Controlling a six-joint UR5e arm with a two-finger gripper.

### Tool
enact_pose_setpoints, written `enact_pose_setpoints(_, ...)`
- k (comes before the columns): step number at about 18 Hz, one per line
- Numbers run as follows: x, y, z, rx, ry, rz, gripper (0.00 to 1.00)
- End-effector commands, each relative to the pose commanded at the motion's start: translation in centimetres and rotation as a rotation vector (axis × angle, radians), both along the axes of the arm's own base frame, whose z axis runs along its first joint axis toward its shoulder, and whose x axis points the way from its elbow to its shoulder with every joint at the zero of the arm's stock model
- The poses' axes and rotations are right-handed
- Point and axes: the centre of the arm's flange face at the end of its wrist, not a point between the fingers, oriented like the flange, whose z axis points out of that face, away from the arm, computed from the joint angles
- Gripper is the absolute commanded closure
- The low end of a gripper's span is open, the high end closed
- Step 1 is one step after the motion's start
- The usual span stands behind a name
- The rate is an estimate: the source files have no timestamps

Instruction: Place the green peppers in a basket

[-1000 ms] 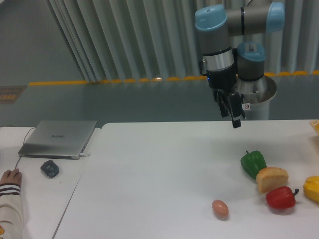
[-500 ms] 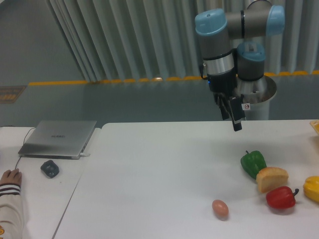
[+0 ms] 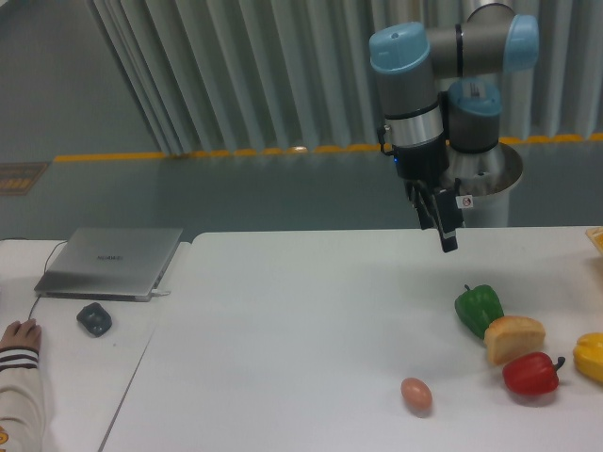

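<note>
the pincer (image 3: 446, 231) hangs above the white desk (image 3: 301, 320), well clear of it, empty, its dark fingers seen nearly edge-on, but it is released. below it and a little to the right, the green pepper (image 3: 479, 308) sits on the desk near the right side, stem up. touching the pepper's lower right is a bread roll (image 3: 514, 338), and just in front of the roll lies a red pepper (image 3: 531, 374). a yellow pepper (image 3: 591, 356) is at the right edge, partly cut off. an egg (image 3: 416, 395) lies apart, toward the front. no basket shows; only a sliver of something yellow (image 3: 596, 239) at the far right edge, too little to name. on a second desk (image 3: 66, 367) at left are a closed laptop (image 3: 111, 261), a mouse (image 3: 94, 318) and a person's hand (image 3: 19, 333).
</note>
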Motion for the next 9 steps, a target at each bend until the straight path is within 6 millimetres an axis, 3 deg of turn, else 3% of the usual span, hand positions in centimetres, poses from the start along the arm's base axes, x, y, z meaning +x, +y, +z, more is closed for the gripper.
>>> enact_pose_setpoints(9, 0.1, -0.1, -1.3, -0.019, -0.010, 0.002, 0.00)
